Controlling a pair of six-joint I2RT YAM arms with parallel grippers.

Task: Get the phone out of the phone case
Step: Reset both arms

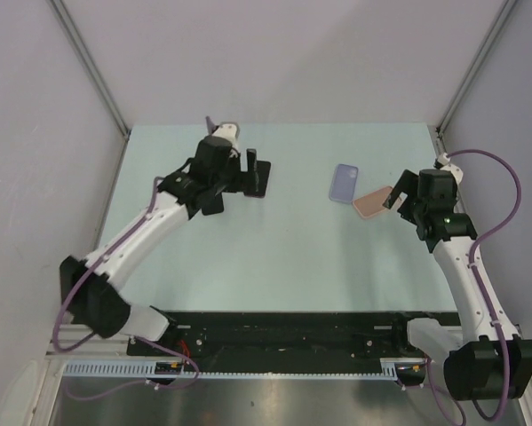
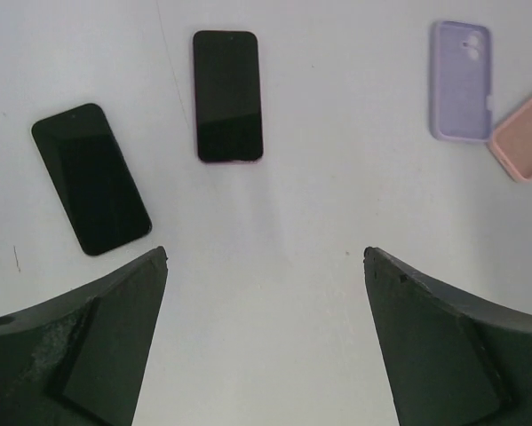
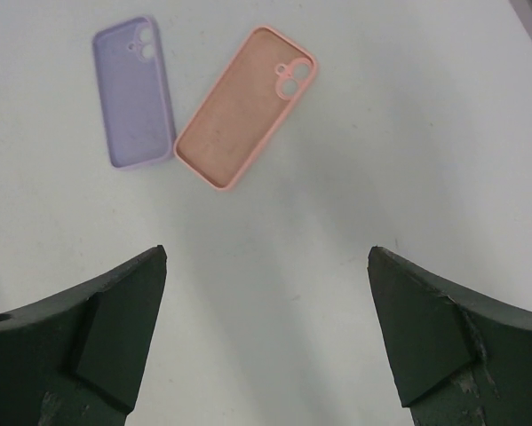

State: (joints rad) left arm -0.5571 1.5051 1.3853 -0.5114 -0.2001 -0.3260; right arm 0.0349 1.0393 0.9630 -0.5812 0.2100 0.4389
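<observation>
Two black phones lie bare and screen-up on the table: one straight (image 2: pixel 227 96) (image 1: pixel 262 180), one tilted to its left (image 2: pixel 91 177) (image 1: pixel 214 204). Further right lie two hollow phone cases, a purple one (image 2: pixel 461 82) (image 3: pixel 132 93) (image 1: pixel 344 184) and a pink one (image 2: pixel 525 133) (image 3: pixel 246 106) (image 1: pixel 372 202), side by side. My left gripper (image 2: pixel 266 254) (image 1: pixel 239 170) hangs open above the table near the phones, with nothing between its fingers. My right gripper (image 3: pixel 267 251) (image 1: pixel 397 195) stands open and holds nothing, just short of the pink case.
The pale green table (image 1: pixel 292 248) is walled by grey panels at the back and sides. Both arms reach in from the near edge, where a black rail (image 1: pixel 283 333) runs between their bases.
</observation>
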